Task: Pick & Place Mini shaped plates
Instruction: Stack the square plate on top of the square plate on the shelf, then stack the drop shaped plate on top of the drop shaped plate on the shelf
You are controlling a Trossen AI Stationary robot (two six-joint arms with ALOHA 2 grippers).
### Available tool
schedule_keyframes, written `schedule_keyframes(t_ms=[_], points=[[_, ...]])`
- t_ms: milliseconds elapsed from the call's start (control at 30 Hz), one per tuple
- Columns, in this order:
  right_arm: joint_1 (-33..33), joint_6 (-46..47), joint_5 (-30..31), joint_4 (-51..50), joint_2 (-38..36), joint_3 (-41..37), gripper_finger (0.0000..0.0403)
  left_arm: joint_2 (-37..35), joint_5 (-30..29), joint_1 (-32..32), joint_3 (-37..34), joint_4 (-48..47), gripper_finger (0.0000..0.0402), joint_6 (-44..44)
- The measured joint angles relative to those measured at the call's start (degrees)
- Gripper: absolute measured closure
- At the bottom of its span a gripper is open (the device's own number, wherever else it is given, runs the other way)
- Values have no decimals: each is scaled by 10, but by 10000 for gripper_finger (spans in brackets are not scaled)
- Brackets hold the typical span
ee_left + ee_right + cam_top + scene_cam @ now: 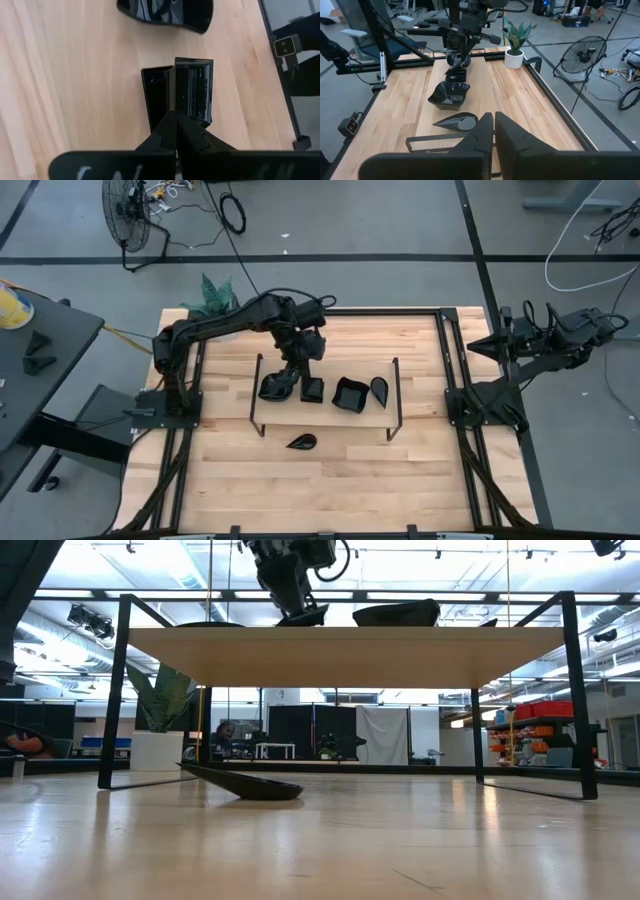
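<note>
My left gripper (175,119) is over the raised wooden shelf (330,418), shut on a small glossy black square plate (194,89). A dark square patch (156,97) lies right beside that plate; plate or shadow, I cannot tell. On the shelf rest a wavy leaf plate (274,388), a larger wavy plate (350,393) and a teardrop plate (379,388). Another teardrop plate (301,442) lies tilted on the table in front of the shelf. My right gripper (493,131) waits shut and holding nothing beyond the table's right edge. My left gripper pinches one thin side wall (174,106) of the square plate between its two fingers. The fingers slant down from the far side and lie along that wall. The plate sits tilted (303,616) close over the shelf top; whether its low edge touches, I cannot tell.
The shelf stands on a thin black wire frame (258,398) with legs at both ends. A white pot with a green plant (212,295) is at the table's far left corner. Bare wood lies near of the shelf, around the tilted teardrop plate (245,786).
</note>
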Motion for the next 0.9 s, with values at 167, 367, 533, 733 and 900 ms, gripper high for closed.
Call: schedule_keyframes(t_ms=[167, 367, 533, 733, 900], points=[[0, 0, 0, 0, 0, 0, 380, 6, 1, 0, -1, -1, 401, -4], [0, 0, 0, 0, 0, 0, 380, 7, 0, 0, -1, -1, 387, -4], [0, 0, 0, 0, 0, 0, 380, 7, -4, 0, -1, -1, 385, 2], [0, 0, 0, 0, 0, 0, 380, 7, -4, 0, -1, 1, 370, 10], [0, 0, 0, 0, 0, 0, 380, 7, -30, 0, -1, 0, 332, 10]])
